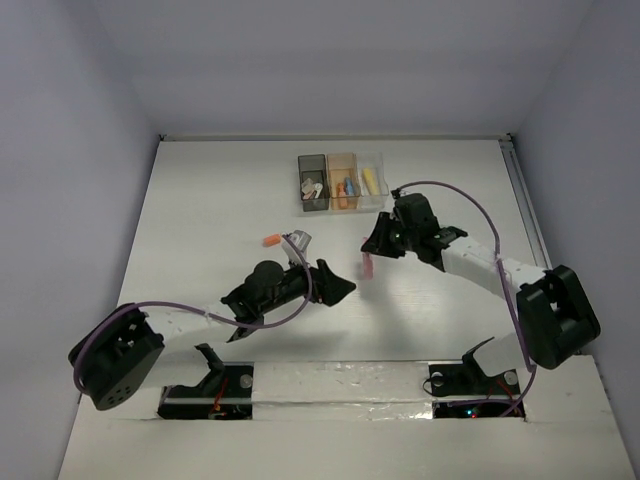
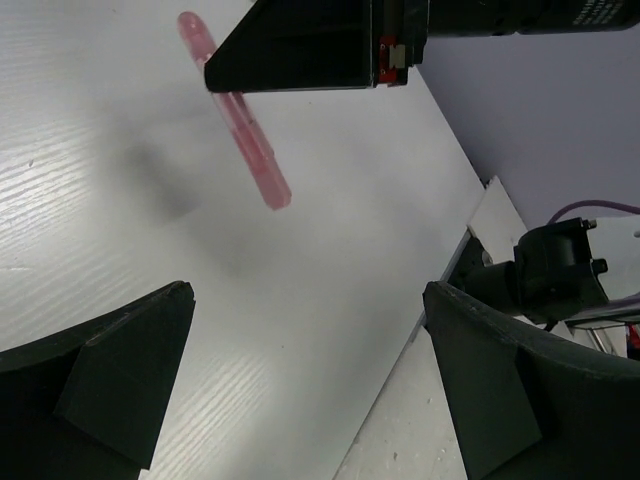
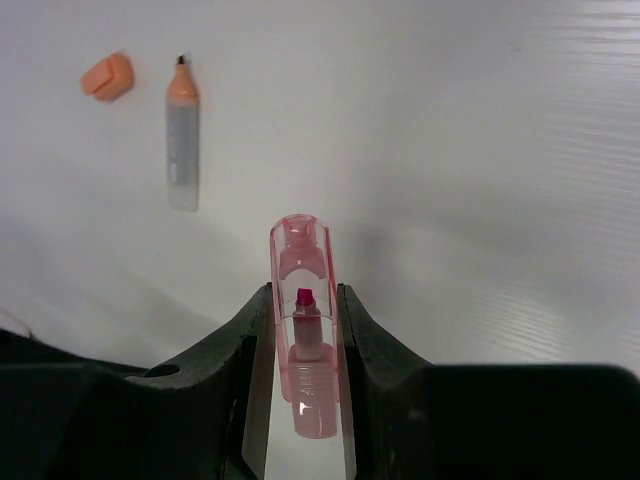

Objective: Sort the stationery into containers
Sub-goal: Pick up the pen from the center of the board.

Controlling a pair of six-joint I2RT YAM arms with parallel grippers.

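My right gripper (image 1: 372, 246) is shut on a pink marker (image 1: 367, 266) and holds it above the table, in front of the three joined containers: dark grey (image 1: 312, 196), orange (image 1: 342, 164) and clear (image 1: 380, 163). In the right wrist view the fingers (image 3: 360, 340) clamp the capped pink marker (image 3: 303, 300). My left gripper (image 1: 343, 287) is open and empty just left of it. In the left wrist view the pink marker (image 2: 245, 135) hangs from the right gripper (image 2: 300, 45). The containers hold several markers and erasers.
An uncapped orange-tipped marker (image 3: 182, 140) and its loose orange cap (image 3: 107, 76) lie on the table left of the grippers; the cap also shows in the top view. The table's right edge (image 2: 440, 300) shows in the left wrist view.
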